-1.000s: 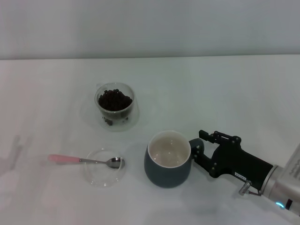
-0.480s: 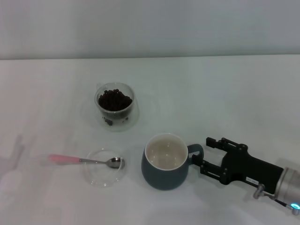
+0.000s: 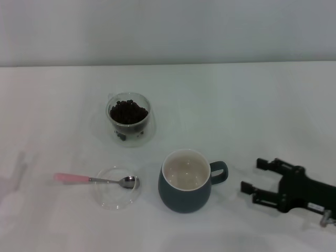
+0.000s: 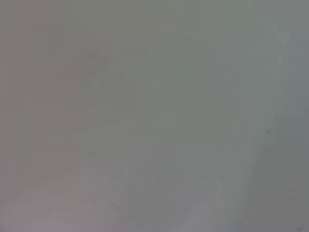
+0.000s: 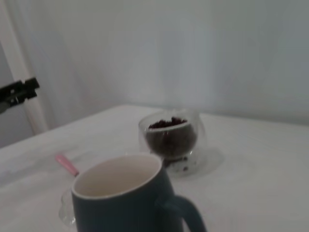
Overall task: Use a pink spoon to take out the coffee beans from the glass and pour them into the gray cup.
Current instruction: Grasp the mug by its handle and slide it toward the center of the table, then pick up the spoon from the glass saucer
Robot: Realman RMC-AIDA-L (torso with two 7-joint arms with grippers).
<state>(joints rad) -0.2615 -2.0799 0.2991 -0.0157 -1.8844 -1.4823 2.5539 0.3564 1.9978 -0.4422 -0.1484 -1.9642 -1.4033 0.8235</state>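
The gray cup point(image 3: 184, 191) stands upright near the front, cream inside, its handle pointing right; it also shows in the right wrist view point(image 5: 120, 203). My right gripper point(image 3: 252, 175) is open and empty, a little right of the handle and apart from it. The glass point(image 3: 128, 126) with the coffee beans point(image 3: 127, 111) stands farther back on the left, and shows in the right wrist view point(image 5: 171, 140). The pink spoon point(image 3: 79, 179) lies left of the cup, its metal bowl resting in a shallow clear dish point(image 3: 107, 197). A black part of my left gripper point(image 5: 17, 92) shows far off beyond the table.
The white table point(image 3: 236, 115) runs back to a pale wall. A few loose beans lie in the foot of the glass. The left wrist view shows only plain grey.
My right gripper has let go of the cup's handle and drawn back to the right. The cup shifted slightly left and nearer early on, then stayed put.
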